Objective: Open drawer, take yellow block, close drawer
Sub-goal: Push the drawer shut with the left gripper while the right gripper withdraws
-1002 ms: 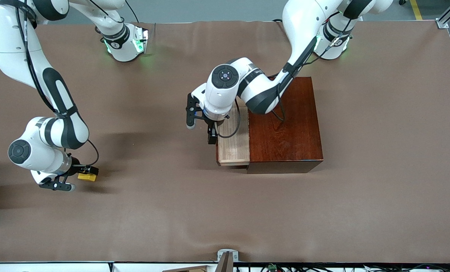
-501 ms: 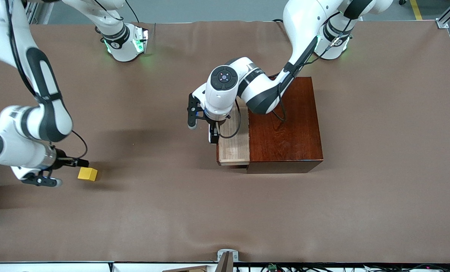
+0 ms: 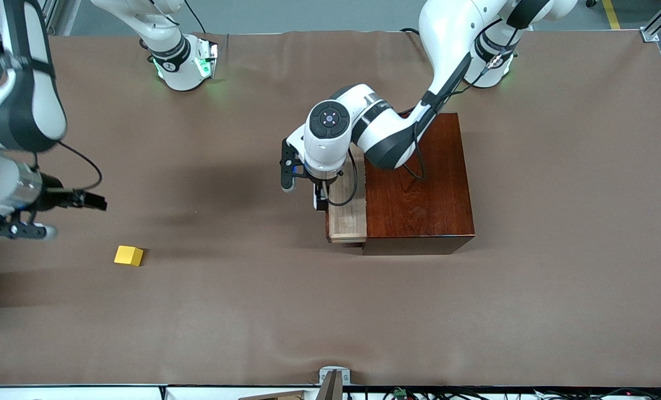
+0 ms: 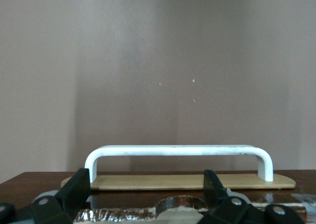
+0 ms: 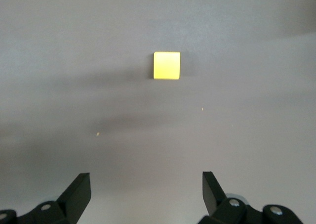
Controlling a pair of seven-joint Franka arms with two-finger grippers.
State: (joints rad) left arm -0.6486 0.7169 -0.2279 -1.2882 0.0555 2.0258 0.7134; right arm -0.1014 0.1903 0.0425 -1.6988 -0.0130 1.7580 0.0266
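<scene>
Pale wood, front view: you see the drawer (image 3: 346,214) part open, left gripper (image 3: 304,186) at its handle end; yellow block (image 3: 129,255) lies on the table (image 3: 330,311), well apart.
Left wrist view: handle (image 4: 178,155) lies crosswise just ahead of your spread fingers (image 4: 75,190).
Right wrist view: right gripper (image 5: 146,197) wide, empty, above the block.

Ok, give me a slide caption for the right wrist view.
Open right pincer over the table, the yellow block lying free below it.
</scene>
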